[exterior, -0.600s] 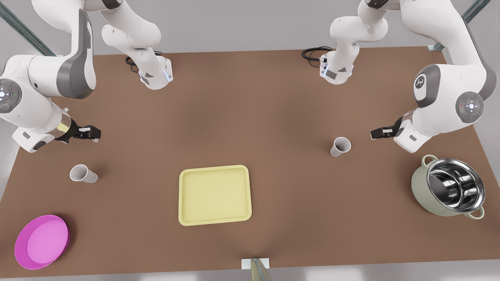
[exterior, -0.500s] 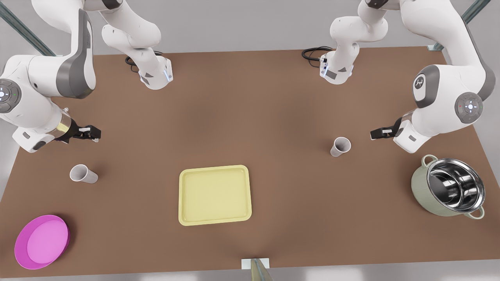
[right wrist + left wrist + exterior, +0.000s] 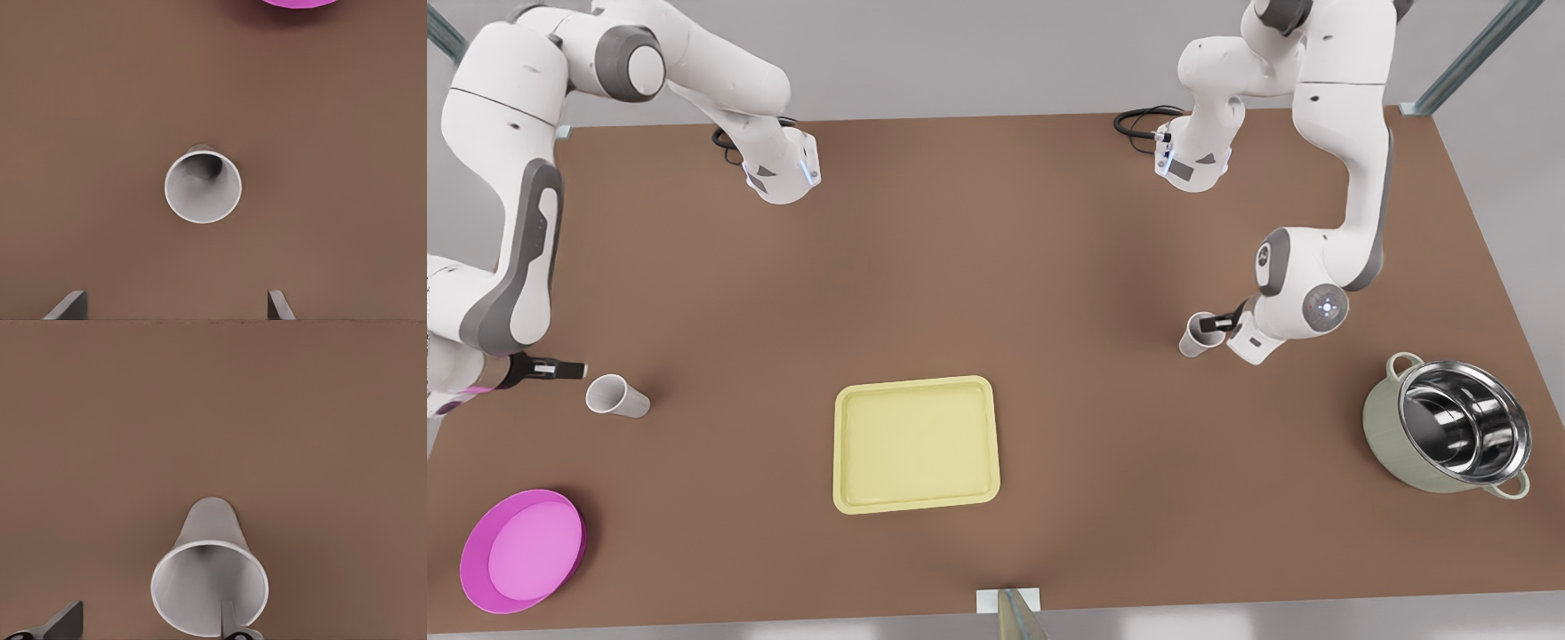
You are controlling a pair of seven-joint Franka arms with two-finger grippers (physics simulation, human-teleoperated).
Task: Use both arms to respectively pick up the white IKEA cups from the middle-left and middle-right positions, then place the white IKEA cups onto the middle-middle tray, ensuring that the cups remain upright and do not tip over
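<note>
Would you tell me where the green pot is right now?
The green pot stands at the front view's right, near the table edge.

Brown table (image 3: 1005, 240) lying under even light; grey floor (image 3: 960, 62) showing beyond its far edge; metal struts (image 3: 1467, 49) slanting at both far corners.

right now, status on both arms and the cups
left gripper at left cup, jaws open, one over its rim. right gripper short of right cup, jaws open. both cups upright, off the tray. path to tray clear.
</note>
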